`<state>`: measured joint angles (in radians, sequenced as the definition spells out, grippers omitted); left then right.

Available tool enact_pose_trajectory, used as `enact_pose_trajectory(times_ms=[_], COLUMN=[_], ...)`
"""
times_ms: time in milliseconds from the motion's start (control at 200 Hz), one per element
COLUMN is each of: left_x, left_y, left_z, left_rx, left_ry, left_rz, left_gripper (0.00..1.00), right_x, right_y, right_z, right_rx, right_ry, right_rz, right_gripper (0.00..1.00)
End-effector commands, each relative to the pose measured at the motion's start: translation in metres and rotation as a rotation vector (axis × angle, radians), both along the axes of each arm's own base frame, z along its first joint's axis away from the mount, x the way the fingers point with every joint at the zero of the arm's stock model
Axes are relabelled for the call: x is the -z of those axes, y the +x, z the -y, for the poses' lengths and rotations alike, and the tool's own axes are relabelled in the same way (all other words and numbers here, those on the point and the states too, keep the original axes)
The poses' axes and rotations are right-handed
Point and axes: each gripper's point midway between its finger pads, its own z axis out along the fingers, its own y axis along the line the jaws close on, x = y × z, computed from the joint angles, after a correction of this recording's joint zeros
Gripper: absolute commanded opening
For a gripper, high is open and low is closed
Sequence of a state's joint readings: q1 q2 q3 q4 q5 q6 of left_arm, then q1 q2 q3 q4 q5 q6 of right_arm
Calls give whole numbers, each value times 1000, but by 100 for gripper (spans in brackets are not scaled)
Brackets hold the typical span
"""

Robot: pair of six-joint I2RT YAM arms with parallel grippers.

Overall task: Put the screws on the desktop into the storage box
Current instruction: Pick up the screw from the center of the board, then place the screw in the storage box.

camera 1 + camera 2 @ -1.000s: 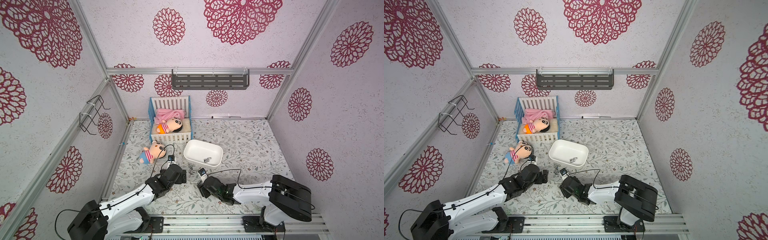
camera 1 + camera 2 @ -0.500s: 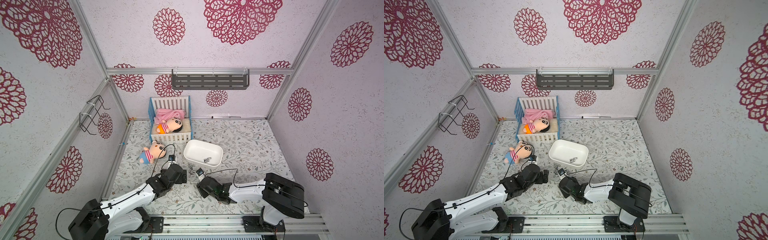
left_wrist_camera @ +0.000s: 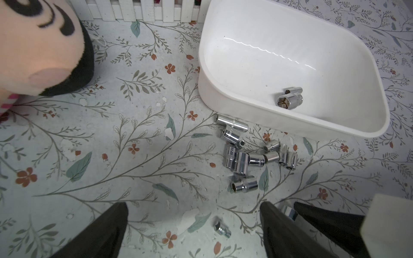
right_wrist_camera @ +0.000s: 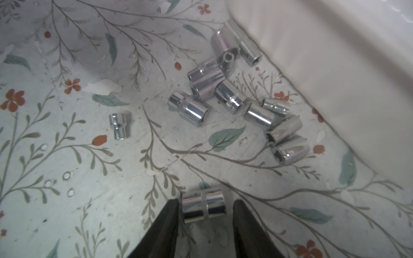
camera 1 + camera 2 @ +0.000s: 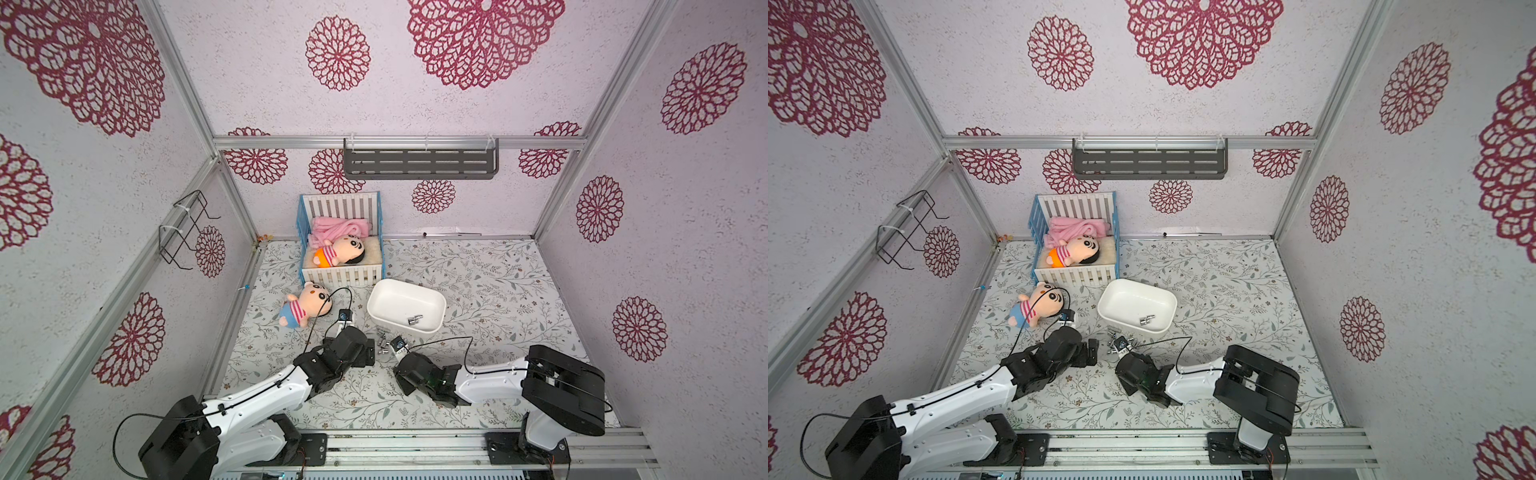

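The sockets lie mostly in a loose heap on the desktop, just beside the near wall of the storage box. Two pieces already rest inside the box. The right gripper stands low over the desktop with its jaws partly spread, one at each flat end of a single socket lying near the heap. Narrow gaps show on both sides, so nothing is pinched. The left gripper is spread wide and empty, with a stray socket on the desktop between its fingers. The pieces appear to be hard, polished metal: rigid, dense for their size, slippery and likely to roll. A hold across the flat ends should resist rolling. In both top views the arms cover part of the heap, so no exact count is possible. In the left wrist view dark fingers crowd around the straddled socket, and their owners cannot be told apart.
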<state>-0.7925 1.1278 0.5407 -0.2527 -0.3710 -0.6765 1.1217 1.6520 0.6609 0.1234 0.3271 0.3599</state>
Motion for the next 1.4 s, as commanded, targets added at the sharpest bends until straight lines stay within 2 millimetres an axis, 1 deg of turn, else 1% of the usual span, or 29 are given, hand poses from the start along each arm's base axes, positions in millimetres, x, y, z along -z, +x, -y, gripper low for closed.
enact_pose_trajectory(times_ms=[0, 70, 200, 385, 420, 635, 685, 725, 841, 901, 966, 1081, 1136, 1271, 1336, 1391], left_x=[-2, -2, -3, -5, -5, -6, -6, -7, -9, -10, -10, -7, -6, -3, -2, -1], left_y=[-2, -2, -2, -2, -2, -1, -1, 0, 0, -1, -1, -1, -1, -1, -2, -1], left_z=[6, 7, 7, 6, 6, 4, 3, 2, 3, 4, 4, 5, 5, 8, 9, 10], left_rx=[29, 30, 33, 31, 29, 20, 16, 13, 18, 22, 21, 26, 29, 35, 41, 40], left_ry=[10, 10, 10, 12, 12, 22, 25, 27, 20, 15, 17, 21, 23, 29, 28, 31], left_rz=[-4, -5, -6, -4, -1, 5, 8, 11, 14, 15, 15, 7, 2, -12, -18, -19], left_gripper=[97, 97, 97, 97, 97, 97, 97, 97, 97, 97, 97, 97, 97, 97, 97, 97], right_x=[1, 1, -5, -21, -24, -40, -46, -55, -91, -108, -121, -129, -128, -110, -102, -96], right_y=[4, 4, 5, 4, 5, 7, 11, 14, 22, 32, 48, 83, 98, 133, 145, 152], right_z=[2, 3, 4, 6, 7, 17, 21, 24, 22, 24, 27, 35, 36, 38, 38, 36], right_rx=[26, 29, 28, 30, 35, 68, 87, 99, 100, 117, 143, 205, 224, 283, 295, 299], right_ry=[-21, -25, -13, 39, 46, 73, 70, 78, 155, 199, 232, 251, 243, 210, 202, 194], right_rz=[6, 8, 23, 52, 61, 100, 115, 126, 160, 170, 170, 161, 158, 110, 94, 80], right_gripper=[41, 39, 35, 31, 29, 29, 29, 29, 30, 30, 30, 31, 31, 32, 33, 34])
